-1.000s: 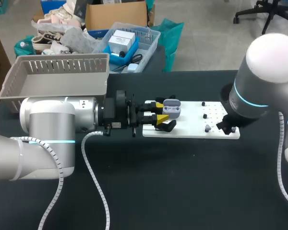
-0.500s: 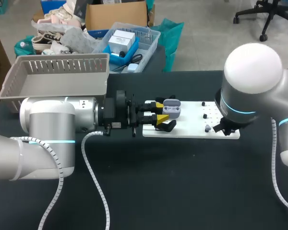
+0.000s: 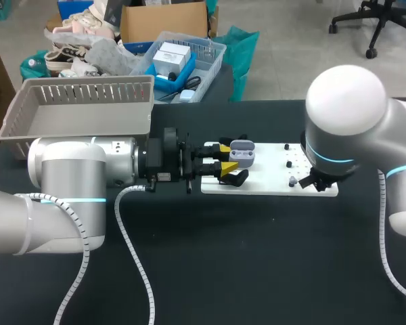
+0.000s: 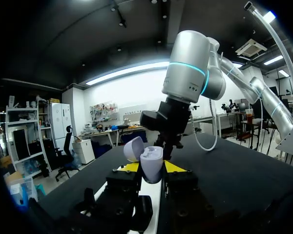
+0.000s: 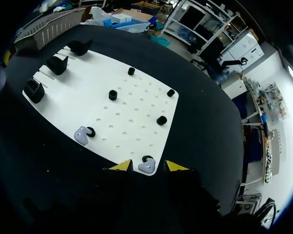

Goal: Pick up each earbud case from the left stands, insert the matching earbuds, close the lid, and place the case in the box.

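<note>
From above, the left gripper [image 3: 227, 157] lies level over the matte black bench [image 3: 257, 257]. Its yellow tips pinch the case [image 3: 242, 154] — a small rounded lilac-grey shell — above the left end of the flat white board [image 3: 271, 186]. A grey slatted plastic basket [image 3: 81, 91] stands behind the left arm [image 3: 74, 169]. The smooth, rounded right arm [image 3: 344, 108] hangs over the board's right end.

In the left wrist view, the case stands upright between the two fingers, with its domed lid [image 4: 133, 147] open.

In the right wrist view, the right gripper [image 5: 147, 165] is spread. A small grey earbud [image 5: 146, 167] lies between its tips — not gripped — beside a black peg [image 5: 147, 158] at the board's edge. A second earbud [image 5: 81, 135] lies near another peg [image 5: 91, 130]. Three black cup-shaped stands [image 5: 56, 64] line the far end.
</note>
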Controlling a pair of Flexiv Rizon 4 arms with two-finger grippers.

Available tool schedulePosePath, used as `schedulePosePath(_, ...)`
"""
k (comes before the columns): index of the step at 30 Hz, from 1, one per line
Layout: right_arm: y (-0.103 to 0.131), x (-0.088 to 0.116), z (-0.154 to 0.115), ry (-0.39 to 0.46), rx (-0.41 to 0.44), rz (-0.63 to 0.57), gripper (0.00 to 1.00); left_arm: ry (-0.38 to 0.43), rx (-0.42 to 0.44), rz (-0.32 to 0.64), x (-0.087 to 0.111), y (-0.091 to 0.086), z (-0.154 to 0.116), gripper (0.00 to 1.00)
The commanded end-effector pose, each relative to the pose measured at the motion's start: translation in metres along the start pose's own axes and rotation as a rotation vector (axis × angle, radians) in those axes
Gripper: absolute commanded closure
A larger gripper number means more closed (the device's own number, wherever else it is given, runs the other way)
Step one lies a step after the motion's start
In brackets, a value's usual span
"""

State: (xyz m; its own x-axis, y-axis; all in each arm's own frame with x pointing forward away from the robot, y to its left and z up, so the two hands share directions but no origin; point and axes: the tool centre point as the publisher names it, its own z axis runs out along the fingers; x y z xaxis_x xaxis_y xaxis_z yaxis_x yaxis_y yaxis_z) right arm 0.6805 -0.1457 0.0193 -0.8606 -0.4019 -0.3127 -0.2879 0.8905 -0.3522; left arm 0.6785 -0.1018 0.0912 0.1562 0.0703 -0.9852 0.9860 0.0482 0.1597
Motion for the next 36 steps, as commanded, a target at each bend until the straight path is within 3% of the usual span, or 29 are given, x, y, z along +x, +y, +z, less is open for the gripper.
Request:
schedulePosePath(1,0.0015,-0.0010,0.0033,-0.001,0.007,0.002,0.62,-0.002,0.000,0.001,0.0009,0.0005,0.0003,1.00)
schedulePosePath(29,-0.0011,-0.0015,0.0072,0.007,0.023,0.003,0.76,-0.002,0.000,0.001,0.0009,0.0005,0.0003,1.00)
schedulePosePath(36,-0.0019,-0.0015,0.0073,0.010,0.027,0.008,0.84,-0.002,0.000,0.001,0.0009,0.0005,0.0003,1.00)
